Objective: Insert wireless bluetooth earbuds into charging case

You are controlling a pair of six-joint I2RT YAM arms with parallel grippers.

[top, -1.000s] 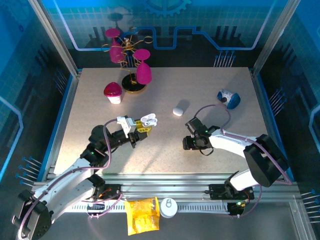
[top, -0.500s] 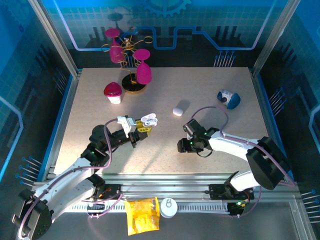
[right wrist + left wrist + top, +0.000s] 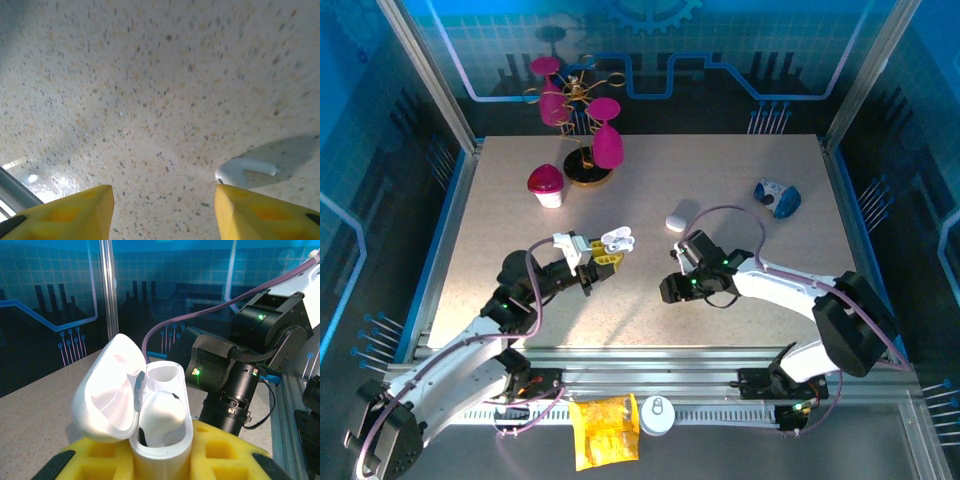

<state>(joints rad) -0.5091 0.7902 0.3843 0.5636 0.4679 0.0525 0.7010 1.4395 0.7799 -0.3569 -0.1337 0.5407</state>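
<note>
One earbud [image 3: 162, 412] sits half hidden in the open case [image 3: 161, 456].

Charging case [image 3: 162, 452]: glossy white, upright, lid hinged open leftward; one earbud [image 3: 160, 412] seated in near socket. Second earbud [image 3: 245, 170]: white, short-stemmed, lying flat on speckled tabletop [image 3: 150, 100]

A robot lab test cell: a speckled table [image 3: 650, 190] fenced by aluminium posts [image 3: 426, 70] and rails [image 3: 720, 358], blue circuit-pattern wall panels [image 3: 650, 40] behind and at both sides, two cabled arms [image 3: 790, 290] bolted at its near edge.
</note>
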